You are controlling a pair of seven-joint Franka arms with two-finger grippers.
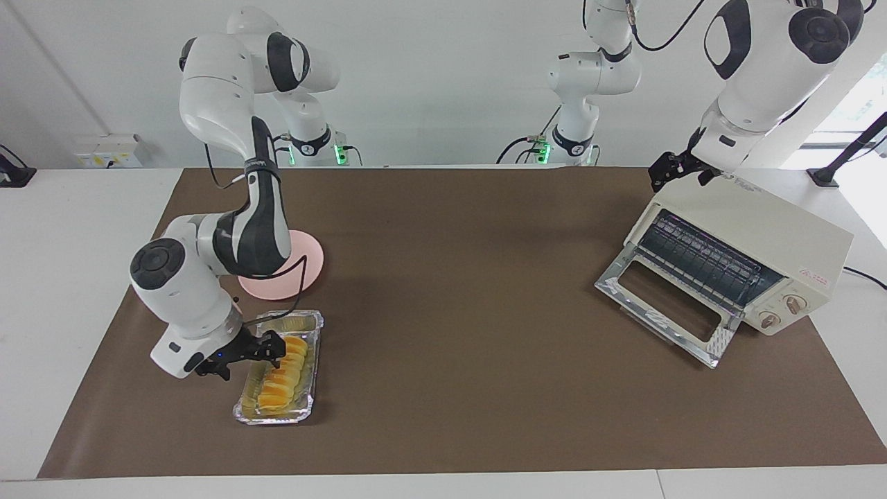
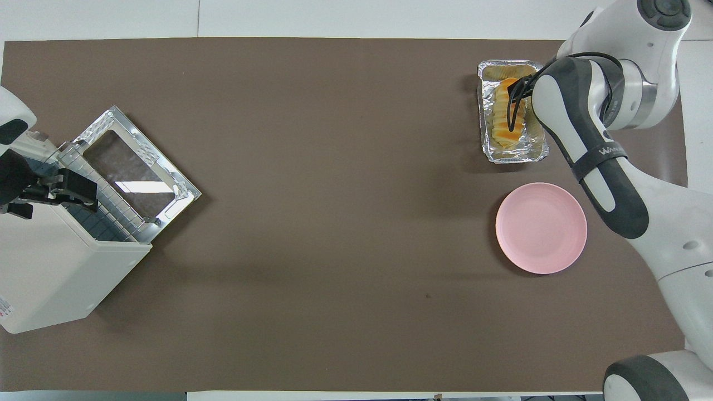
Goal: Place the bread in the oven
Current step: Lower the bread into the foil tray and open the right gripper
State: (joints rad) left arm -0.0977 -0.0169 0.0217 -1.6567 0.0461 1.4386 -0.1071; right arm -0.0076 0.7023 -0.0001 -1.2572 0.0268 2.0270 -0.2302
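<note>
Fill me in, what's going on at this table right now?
The bread lies in the foil tray, beside the pink plate. The right pincer hangs at the tray's edge, holding nothing. The left pincer, open, waits over the oven, whose glass door is dropped open. Nothing is on the rack yet.

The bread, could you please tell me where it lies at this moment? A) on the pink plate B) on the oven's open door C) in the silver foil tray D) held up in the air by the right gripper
C: the bread lies in the foil tray, apart from the pink plate and the oven.
</note>
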